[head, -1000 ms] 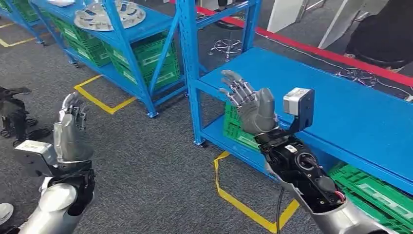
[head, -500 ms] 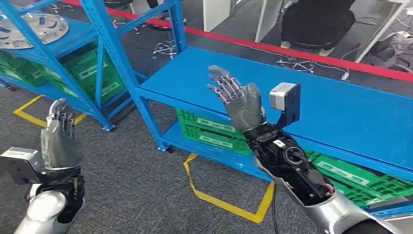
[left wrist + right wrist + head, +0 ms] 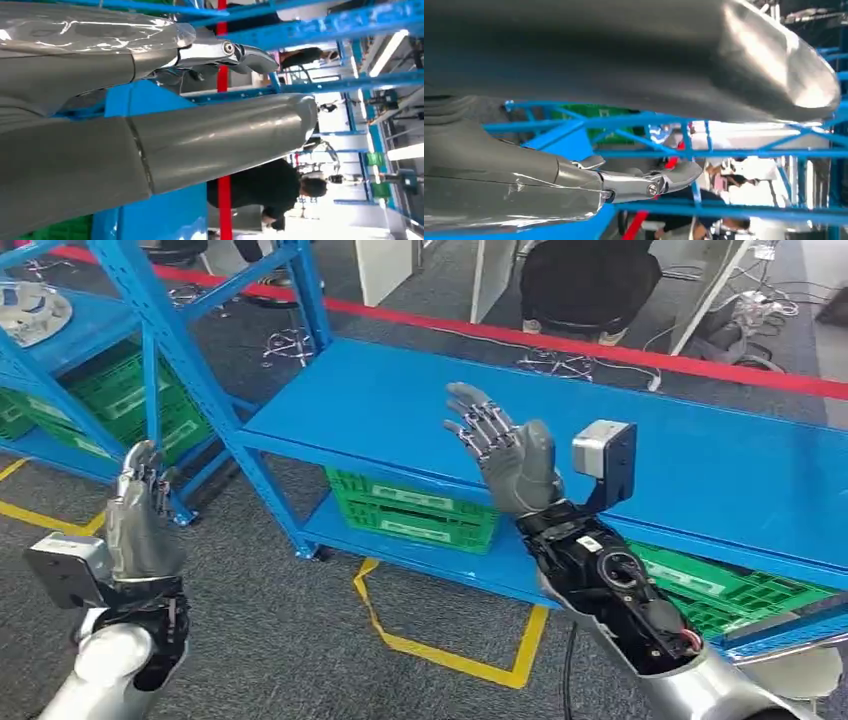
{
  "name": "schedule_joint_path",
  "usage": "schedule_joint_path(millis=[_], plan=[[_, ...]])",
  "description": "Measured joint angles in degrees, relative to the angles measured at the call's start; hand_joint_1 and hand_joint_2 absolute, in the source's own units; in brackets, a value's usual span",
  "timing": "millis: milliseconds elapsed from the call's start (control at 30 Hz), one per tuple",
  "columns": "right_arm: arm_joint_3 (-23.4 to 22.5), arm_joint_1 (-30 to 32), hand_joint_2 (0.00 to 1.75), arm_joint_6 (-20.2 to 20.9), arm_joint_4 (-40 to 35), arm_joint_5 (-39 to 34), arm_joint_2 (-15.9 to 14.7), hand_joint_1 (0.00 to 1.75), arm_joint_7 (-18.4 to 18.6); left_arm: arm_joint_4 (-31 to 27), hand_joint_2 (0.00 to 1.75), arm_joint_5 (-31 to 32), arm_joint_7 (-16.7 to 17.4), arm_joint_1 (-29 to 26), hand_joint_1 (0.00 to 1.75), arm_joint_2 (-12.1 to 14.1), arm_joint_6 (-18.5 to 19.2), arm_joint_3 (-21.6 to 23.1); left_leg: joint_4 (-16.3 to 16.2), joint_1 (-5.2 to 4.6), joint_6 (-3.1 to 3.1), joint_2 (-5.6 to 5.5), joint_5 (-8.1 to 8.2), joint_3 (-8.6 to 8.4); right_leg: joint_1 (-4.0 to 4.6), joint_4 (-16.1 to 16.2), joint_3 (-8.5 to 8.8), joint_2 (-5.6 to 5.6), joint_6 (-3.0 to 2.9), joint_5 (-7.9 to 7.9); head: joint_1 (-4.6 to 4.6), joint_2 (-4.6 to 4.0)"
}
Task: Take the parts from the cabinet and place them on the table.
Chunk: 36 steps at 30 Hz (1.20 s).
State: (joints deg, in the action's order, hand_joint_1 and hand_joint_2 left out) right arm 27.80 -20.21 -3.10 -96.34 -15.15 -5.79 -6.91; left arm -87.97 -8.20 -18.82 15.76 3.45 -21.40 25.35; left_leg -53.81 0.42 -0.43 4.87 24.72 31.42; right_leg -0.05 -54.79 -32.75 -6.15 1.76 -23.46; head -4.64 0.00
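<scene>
My right hand (image 3: 505, 445) is raised over the front edge of a bare blue shelf board (image 3: 620, 455), fingers straight and spread, holding nothing. My left hand (image 3: 140, 505) is held upright at the lower left above the grey floor, fingers together and extended, also holding nothing. A round silver part (image 3: 25, 310) lies on the shelf of the blue cabinet (image 3: 150, 335) at the far left edge. In the wrist views the left hand (image 3: 150, 135) and right hand (image 3: 624, 100) show close up, each with nothing in it.
Green crates (image 3: 415, 510) sit on the lower shelf under the blue board, with more (image 3: 130, 405) in the left cabinet. Yellow floor tape (image 3: 440, 650) marks the carpet. A red line (image 3: 600, 345) runs behind the shelf; a person in black (image 3: 585, 285) sits beyond it.
The whole picture has slid leftward, so the camera has turned right: the cabinet with the silver part moved to the left edge. Both hands keep their raised, unfilled pose.
</scene>
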Motion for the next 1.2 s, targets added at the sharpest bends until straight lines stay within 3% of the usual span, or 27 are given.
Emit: schedule_joint_path(millis=[33, 67, 133, 167, 200, 233, 300, 333, 367, 433, 467, 500, 533, 633, 667, 700, 733, 800, 833, 867, 933, 967, 1000, 1033, 1133, 1167, 1200], plan=[[0.1, 0.0, 0.0, 0.1, 0.0, 0.0, 0.2, 0.0, 0.0, -0.1, 0.0, 0.2, 0.2, -0.1, 0.0, 0.0, 0.0, -0.2, 0.0, -0.13, -0.19, 0.66, -0.01, 0.04, -0.36, -0.2, -0.3, 1.08, -0.98, -0.03, 0.26, 0.0], [0.1, 0.0, 0.0, 0.2, 0.0, 0.0, 0.2, 0.0, 0.0, -0.1, 0.0, 0.2, 0.3, -0.2, 0.0, 0.0, 0.0, -0.3, -0.1, -0.31, -0.36, 1.38, 0.11, -0.12, -0.3, -0.2, -0.5, 1.85, -1.16, -0.03, 0.92, 0.0], [0.2, -0.1, 0.0, 0.4, 0.1, 0.0, 0.2, 0.0, 0.0, -0.5, 0.0, 0.5, 0.4, -0.6, 0.0, 0.0, 0.0, -0.6, 0.0, -0.01, -0.95, 3.1, 0.5, -0.58, -0.13, -0.1, -0.33, 3.52, -2.01, 0.1, 1.05, 0.0], [0.2, -0.2, 0.0, 0.5, 0.1, 0.1, 0.3, 0.0, 0.0, -0.7, 0.0, 0.5, 0.5, -0.6, 0.0, 0.1, 0.0, -0.8, -1.1, 0.42, -1.31, 0.72, 1.54, -0.44, -0.43, 0.2, -0.12, 4.23, -2.3, 0.23, 1.18, 0.0], [0.2, -0.6, 0.0, 0.6, 0.2, 0.1, 0.4, 0.0, 0.0, -0.9, 0.0, 0.6, 0.5, -0.6, 0.0, 0.1, 0.0, -1.0, -4.3, 0.56, -1.37, -2.17, 3.35, 1.07, -0.5, 0.2, -0.16, 4.87, -2.71, 0.28, 1.42, 0.0], [0.2, -0.7, 0.0, 0.7, 0.3, 0.1, 0.7, 0.0, -0.1, -0.9, 0.0, 0.7, 0.5, -0.7, 0.0, 0.1, 0.0, -1.1, -9.4, 0.55, -1.41, -3.66, 5.73, 3.68, -0.5, 0.2, -0.21, 5.6, -2.9, 0.3, 2.03, 0.0], [0.4, -0.6, 0.0, 1.0, 0.6, 0.1, 0.9, 0.0, -0.2, -0.9, 0.0, 1.0, 0.5, -1.3, 0.0, 0.2, 0.0, -1.4, -18.7, 0.45, -1.45, -4.53, 8.81, 8.9, -0.35, 0.1, -0.25, 7.27, -3.05, 0.27, 2.91, 0.0], [0.5, -0.7, 0.0, 1.2, 0.9, 0.1, 1.0, 0.0, -0.2, -0.9, 0.0, 1.0, 0.5, -1.6, 0.0, 0.3, 0.0, -1.5, -20.2, 0.42, -1.3, -4.58, 8.47, 10.19, -0.25, 0.1, -0.2, 8.21, -3.08, 0.28, 3.02, 0.0], [0.5, -0.7, 0.0, 1.3, 1.0, 0.1, 1.1, 0.0, -0.4, -0.9, 0.0, 1.1, 0.5, -1.7, 0.0, 0.3, 0.0, -1.6, -18.4, 0.36, -1.0, -4.65, 6.62, 9.86, -0.16, 0.1, -0.14, 9.12, -3.08, 0.28, 3.08, 0.0], [0.5, -0.8, 0.0, 1.5, 1.4, 0.1, 1.2, 0.0, -0.7, -0.9, 0.0, 1.2, 0.5, -1.7, 0.0, 0.3, 0.0, -2.0, -8.2, 0.24, -0.19, -5.71, 0.67, 5.62, -0.11, 0.1, 0.08, 10.8, -3.06, 0.26, 3.26, 0.0], [0.6, -0.8, 0.0, 1.6, 1.5, 0.1, 1.4, 0.0, -0.7, -1.0, 0.0, 1.2, 0.5, -1.7, 0.0, 0.3, 0.0, -2.2, -3.0, 0.21, 0.17, -7.92, -1.67, 3.31, -0.2, 0.1, 0.09, 11.45, -3.04, 0.25, 3.32, 0.0], [0.6, -0.9, 0.0, 1.6, 1.6, 0.1, 1.5, 0.0, -0.8, -1.0, 0.0, 1.2, 0.4, -1.7, 0.0, 0.3, 0.0, -2.4, -0.8, 0.39, 0.27, -10.19, -1.35, 2.4, 0.11, -0.1, -0.2, 12.02, -2.78, 0.14, 3.28, 0.0], [0.6, -0.9, 0.0, 1.6, 1.7, 0.1, 1.6, 0.0, -0.8, -1.1, 0.0, 1.2, 0.4, -1.7, 0.0, 0.3, 0.0, -2.4, -0.6, 0.18, 0.13, -9.01, -1.55, 2.44, -0.25, -0.1, -0.4, 12.8, -2.49, 0.22, 3.17, 0.0], [0.7, -0.9, 0.0, 1.6, 2.0, 0.1, 1.6, 0.0, -0.9, -1.3, 0.0, 1.4, 0.4, -1.7, 0.0, 0.2, 0.3, -2.4, -0.1, 0.24, 0.94, -7.37, -1.62, 2.0, -0.29, 0.4, -0.77, 14.54, -1.37, 0.34, 3.3, 0.0], [0.7, -0.8, 0.0, 1.6, 2.0, 0.1, 1.6, 0.0, -1.0, -1.4, 0.0, 1.4, 0.4, -1.6, 0.0, 0.2, 0.4, -2.4, 0.3, 0.41, 1.14, -6.49, -1.77, 1.64, -0.27, -0.4, -0.91, 12.3, -1.27, -0.3, 3.3, 0.0], [0.7, -1.1, 0.0, 1.5, 2.0, 0.1, 1.6, 0.0, -1.1, -1.5, 0.0, 1.6, 0.3, -1.6, 0.0, 0.1, 0.5, -2.4, 0.4, 0.42, 1.44, -6.11, -1.64, 1.39, 0.02, -2.8, -2.01, 9.17, -0.91, -2.01, 2.59, 0.0], [0.7, -1.2, 0.0, 1.5, 2.2, 0.1, 1.6, 0.0, -1.2, -1.5, 0.0, 1.6, 0.3, -1.6, 0.0, 0.0, 0.5, -2.4, 0.4, 0.33, 1.57, -5.39, -1.54, 1.24, -0.1, -7.2, -4.01, 7.47, -0.63, -4.36, 2.08, 0.0], [0.9, -1.1, 0.0, 1.3, 2.5, 0.1, 1.6, 0.0, -1.4, -1.5, 0.0, 1.6, 0.3, -1.8, 0.0, 0.0, 0.5, -2.4, 0.4, 0.25, 1.72, -3.97, -1.32, 1.17, -0.46, -17.0, -8.69, 6.66, -0.14, -8.1, 1.93, 0.0], [1.0, -1.1, 0.0, 1.3, 2.7, 0.1, 1.6, 0.0, -1.4, -1.5, 0.0, 1.6, 0.3, -1.8, 0.0, 0.0, 0.5, -2.4, 0.3, 0.25, 1.7, -3.23, -1.2, 1.11, -0.63, -18.9, -9.75, 6.56, 0.03, -8.18, 1.64, 0.0], [1.1, -1.1, 0.0, 1.3, 2.8, 0.1, 1.6, 0.0, -1.4, -1.5, 0.0, 1.6, 0.3, -1.9, 0.0, 0.0, 0.5, -2.4, 0.3, 0.26, 1.61, -2.64, -1.05, 0.95, -0.76, -17.8, -9.25, 6.43, 0.15, -6.98, 1.42, 0.0], [1.1, -1.1, 0.0, 1.2, 2.9, 0.1, 1.6, 0.0, -1.4, -1.5, 0.0, 1.6, 0.3, -1.8, 0.0, 0.0, 0.5, -2.4, 0.2, 0.3, 1.28, -1.4, -0.57, 0.51, -0.96, -9.0, -4.77, 5.62, 0.28, -2.1, 0.83, 0.0], [1.2, -1.2, 0.0, 1.2, 2.9, 0.2, 1.6, 0.0, -1.4, -1.5, 0.0, 1.6, 0.3, -1.8, 0.0, 0.0, 0.5, -2.4, 0.0, 0.3, 1.01, -0.79, -0.25, 0.22, -0.93, -3.6, -1.92, 4.15, 0.15, 0.36, 0.55, 0.0], [1.3, -1.3, 0.0, 1.2, 3.1, 0.2, 1.7, 0.0, -1.5, -1.5, 0.0, 1.6, 0.3, -1.8, 0.0, 0.0, 0.5, -2.4, -0.1, -0.09, 0.66, -0.42, -0.01, 0.13, -0.23, -1.2, -0.65, 1.65, 0.09, -0.38, 0.33, 0.0], [1.4, -1.6, 0.0, 1.2, 3.2, 0.2, 1.9, 0.0, -1.5, -1.5, 0.0, 1.6, 0.3, -1.7, 0.0, 0.0, 0.5, -2.5, -0.5, -0.38, 0.41, 0.17, 0.14, 0.29, -0.02, -0.2, -0.12, 2.0, -0.74, -0.55, 0.15, 0.0], [1.4, -1.6, 0.0, 1.2, 3.5, 0.2, 2.0, 0.0, -1.7, -1.5, 0.0, 1.6, 0.2, -1.6, 0.0, 0.0, 0.7, -2.5, -0.3, -0.41, -0.4, 2.45, 0.28, -0.06, 0.05, -0.5, -0.52, 4.18, -1.93, -0.36, 1.05, 0.0], [1.4, -1.6, 0.0, 1.2, 3.4, 0.2, 2.1, 0.0, -1.7, -1.6, 0.0, 1.6, 0.2, -1.5, 0.0, 0.0, 0.7, -2.5, -0.7, -0.09, -0.94, 1.58, 1.05, -0.06, -0.33, -0.1, -0.09, 4.81, -2.37, -0.17, 1.03, 0.0], [1.4, -1.8, 0.0, 1.2, 3.5, 0.2, 2.1, 0.0, -1.9, -1.6, 0.0, 1.6, 0.1, -1.4, 0.0, 0.0, 0.7, -2.5, -3.0, 0.13, -1.12, -1.51, 2.49, 0.74, -0.33, -0.1, -0.1, 5.41, -2.56, -0.12, 1.42, 0.0]])
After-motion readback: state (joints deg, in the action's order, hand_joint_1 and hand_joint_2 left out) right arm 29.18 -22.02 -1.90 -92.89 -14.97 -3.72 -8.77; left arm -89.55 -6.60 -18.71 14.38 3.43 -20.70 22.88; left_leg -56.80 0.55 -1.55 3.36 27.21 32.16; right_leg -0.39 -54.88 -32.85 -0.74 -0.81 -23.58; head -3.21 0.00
